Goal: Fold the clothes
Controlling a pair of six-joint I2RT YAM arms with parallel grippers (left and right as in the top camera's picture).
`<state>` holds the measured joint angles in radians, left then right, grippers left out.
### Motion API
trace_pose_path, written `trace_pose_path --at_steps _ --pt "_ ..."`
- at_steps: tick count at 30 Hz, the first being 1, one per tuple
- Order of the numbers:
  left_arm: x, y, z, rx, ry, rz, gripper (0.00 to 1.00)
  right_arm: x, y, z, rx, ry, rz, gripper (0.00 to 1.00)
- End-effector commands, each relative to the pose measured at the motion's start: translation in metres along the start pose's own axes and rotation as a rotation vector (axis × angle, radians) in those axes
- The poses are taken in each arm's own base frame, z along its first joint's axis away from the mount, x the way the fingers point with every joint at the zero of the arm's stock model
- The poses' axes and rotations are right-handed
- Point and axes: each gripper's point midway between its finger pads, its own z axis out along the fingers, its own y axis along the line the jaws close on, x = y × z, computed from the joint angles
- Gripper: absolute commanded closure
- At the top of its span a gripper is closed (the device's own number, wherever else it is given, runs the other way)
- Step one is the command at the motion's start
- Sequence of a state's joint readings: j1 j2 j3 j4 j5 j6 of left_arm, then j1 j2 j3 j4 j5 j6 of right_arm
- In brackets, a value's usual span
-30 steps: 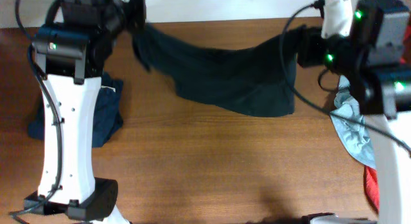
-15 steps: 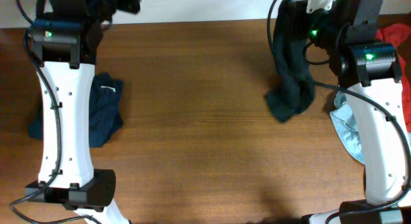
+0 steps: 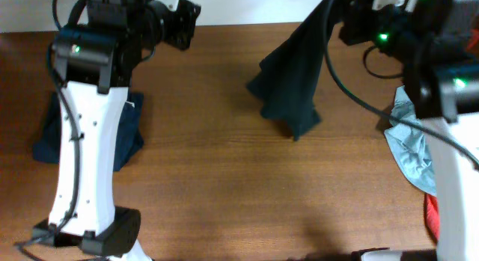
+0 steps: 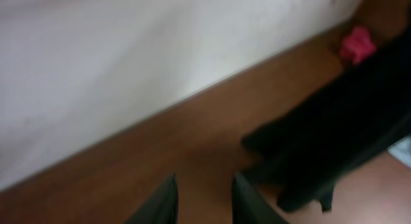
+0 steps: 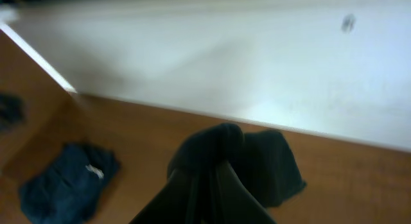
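Pinching dark garment (image 3: pixel 293 75), right hand (image 5: pixel 207 176), left hand (image 4: pixel 204 181) spread, navy garment (image 3: pixel 129 138), tag (image 3: pixel 132 104) unreadable

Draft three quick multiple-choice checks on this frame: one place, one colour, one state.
1. Where does the navy garment lie?
A) left side of the table, by the left arm
B) table centre
C) far right edge

2. What colour is the hanging garment in the right gripper?
A) yellow
B) dark teal
C) white

3. The left gripper is:
A) shut on the navy garment
B) shut on the hanging garment
C) open, holding nothing

Answers:
1 A: the overhead view shows it partly under the left arm.
2 B: it drapes dark teal above the table.
3 C: the left wrist view shows parted fingers with only bare wood between them.
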<state>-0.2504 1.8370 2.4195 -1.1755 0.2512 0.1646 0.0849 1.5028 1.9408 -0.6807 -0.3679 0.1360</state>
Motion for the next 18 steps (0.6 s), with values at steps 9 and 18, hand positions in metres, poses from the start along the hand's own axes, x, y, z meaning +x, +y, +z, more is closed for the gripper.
trace_pose_path --at_steps 9,18 --pt "0.014 -0.041 -0.020 0.071 0.061 0.044 0.70 -0.022 0.010 -0.028 0.133 -0.078 0.032 0.96" --pt "0.019 -0.070 -0.017 0.128 0.085 0.117 0.68 -0.027 0.005 -0.035 0.296 -0.120 0.081 0.96"
